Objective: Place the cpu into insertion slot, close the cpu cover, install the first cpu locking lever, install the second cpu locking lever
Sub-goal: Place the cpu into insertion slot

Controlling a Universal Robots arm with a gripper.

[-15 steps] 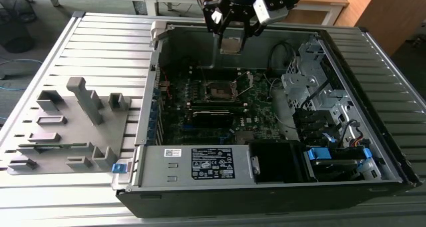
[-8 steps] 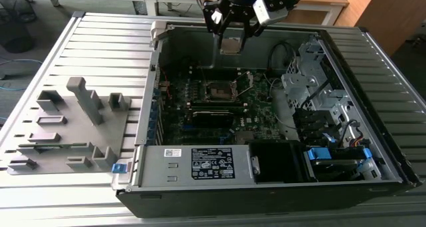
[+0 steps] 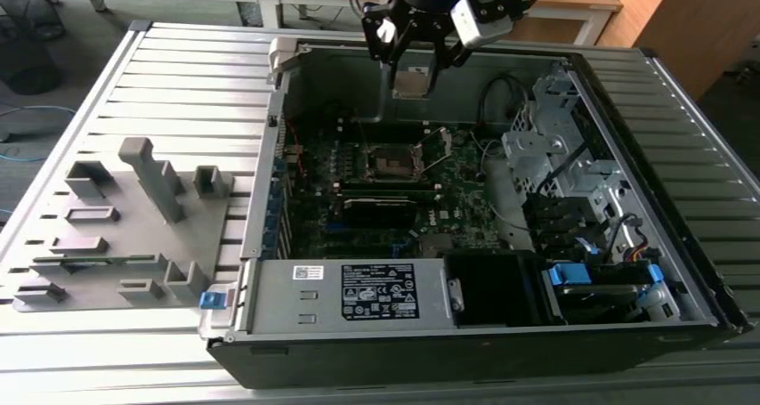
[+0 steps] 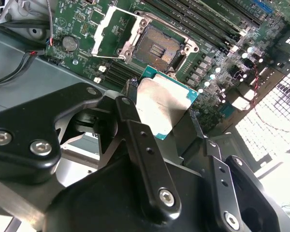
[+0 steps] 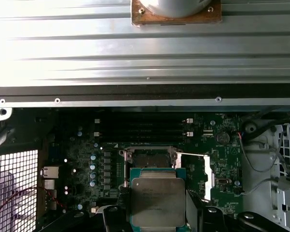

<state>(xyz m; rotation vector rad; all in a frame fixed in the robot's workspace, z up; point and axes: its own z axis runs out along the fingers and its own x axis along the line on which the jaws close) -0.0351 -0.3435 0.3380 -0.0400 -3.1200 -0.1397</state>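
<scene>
Our black two-fingered gripper [image 3: 414, 67] is clamped on the small square silver-topped cpu [image 3: 412, 83], aloft at twelve o'clock of the dark-centred, silver-rimmed insertion slot [image 3: 391, 160] in the exterior view. We see the thin silvery cpu cover [image 4: 101, 28] swung open.

The cpu [image 3: 412, 82] in gripper [image 3: 415, 70], over motherboard [image 3: 465, 190]

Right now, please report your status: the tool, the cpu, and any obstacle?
Tool shut on cpu, held above motherboard. Insertion slot bare, cpu cover swung open. No obstruction seen over the slot.
</scene>
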